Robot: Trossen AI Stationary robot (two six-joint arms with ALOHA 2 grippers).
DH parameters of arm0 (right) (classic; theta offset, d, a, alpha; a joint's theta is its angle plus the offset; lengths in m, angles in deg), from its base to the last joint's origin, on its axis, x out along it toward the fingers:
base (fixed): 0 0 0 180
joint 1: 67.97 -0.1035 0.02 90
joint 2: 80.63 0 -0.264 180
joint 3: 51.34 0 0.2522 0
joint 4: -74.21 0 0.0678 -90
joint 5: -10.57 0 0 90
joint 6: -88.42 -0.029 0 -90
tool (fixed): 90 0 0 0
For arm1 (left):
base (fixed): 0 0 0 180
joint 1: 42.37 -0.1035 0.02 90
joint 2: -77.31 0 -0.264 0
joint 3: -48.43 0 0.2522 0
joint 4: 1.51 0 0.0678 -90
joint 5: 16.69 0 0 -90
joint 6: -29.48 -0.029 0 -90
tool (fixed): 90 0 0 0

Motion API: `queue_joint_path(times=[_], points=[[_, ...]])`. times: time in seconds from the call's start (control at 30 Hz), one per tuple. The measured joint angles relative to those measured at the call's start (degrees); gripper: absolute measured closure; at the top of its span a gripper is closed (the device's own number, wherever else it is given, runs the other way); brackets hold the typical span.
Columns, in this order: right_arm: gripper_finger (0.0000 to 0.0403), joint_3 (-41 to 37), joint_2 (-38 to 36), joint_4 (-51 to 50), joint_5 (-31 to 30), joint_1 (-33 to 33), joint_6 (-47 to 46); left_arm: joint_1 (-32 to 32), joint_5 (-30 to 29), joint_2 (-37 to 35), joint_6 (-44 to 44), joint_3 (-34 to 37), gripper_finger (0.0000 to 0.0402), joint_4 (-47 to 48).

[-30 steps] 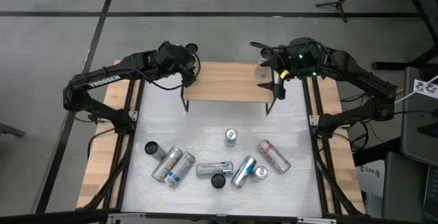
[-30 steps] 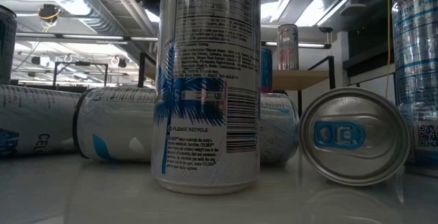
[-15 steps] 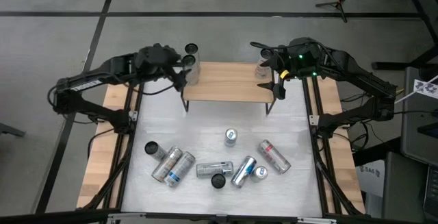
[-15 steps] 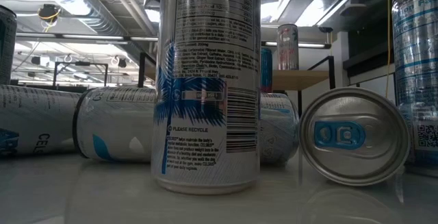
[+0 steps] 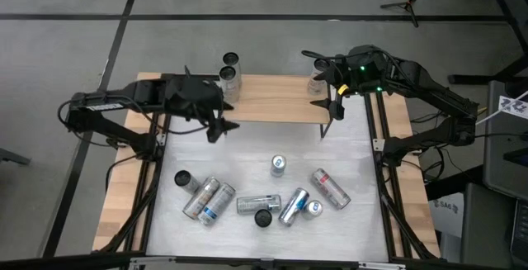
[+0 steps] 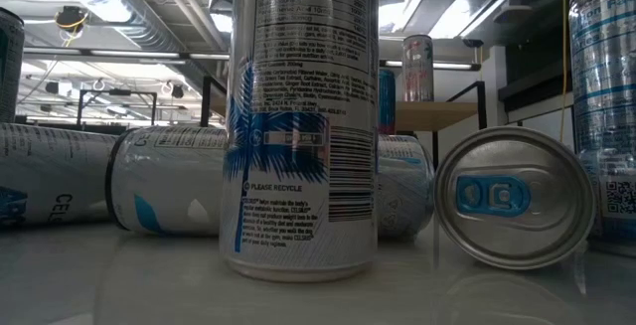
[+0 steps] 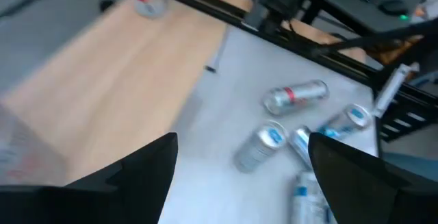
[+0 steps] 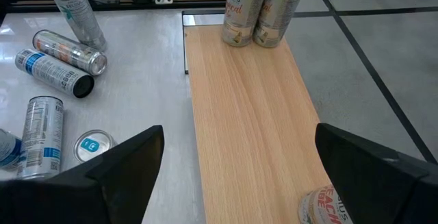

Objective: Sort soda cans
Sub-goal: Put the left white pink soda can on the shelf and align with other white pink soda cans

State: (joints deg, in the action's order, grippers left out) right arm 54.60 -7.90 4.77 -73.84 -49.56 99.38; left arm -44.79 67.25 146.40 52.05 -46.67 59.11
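Several silver soda cans lie or stand on the near half of the white table (image 5: 247,150), among them an upright can (image 5: 278,165) and a red-marked one lying down (image 5: 331,187) (image 7: 295,95). Two cans (image 5: 228,69) (image 8: 259,5) stand on the left end of the low wooden shelf (image 5: 272,98), and one can (image 5: 315,80) (image 8: 325,207) stands at its right end. My left gripper (image 5: 221,128) (image 7: 239,176) hovers open over the shelf's near left corner. My right gripper (image 5: 337,105) (image 8: 239,176) hangs open and empty by the shelf's right end.
In the low view an upright blue-labelled can (image 6: 303,116) stands close to the camera, with lying cans (image 6: 169,181) and a can end (image 6: 512,196) beside it. The shelf's middle (image 8: 246,107) is bare wood. Black frame rails (image 5: 158,138) run along both table sides.
My left gripper has drawn back from the two cans on the shelf's left end, moved toward the table's near edge and turned to face the table's middle. The two cans stay upright on the shelf.
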Motion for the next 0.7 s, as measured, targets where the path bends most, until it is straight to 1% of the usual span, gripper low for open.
queue_joint_path(times=[0.13,0.47,0.7], points=[[0.0027,0.0,0.0,-0.82,0.0,-0.02,-0.18,3.25,-0.25,1.95,2.72,0.02,0.0081,0.01],[0.0027,0.0,0.17,-3.37,0.71,-0.02,-0.2,9.55,-0.44,8.31,2.82,0.02,0.0081,-1.53],[0.0027,0.0,0.17,-3.34,7.81,-0.02,-0.23,12.3,-0.46,12.34,2.82,0.02,0.0081,-1.7]])
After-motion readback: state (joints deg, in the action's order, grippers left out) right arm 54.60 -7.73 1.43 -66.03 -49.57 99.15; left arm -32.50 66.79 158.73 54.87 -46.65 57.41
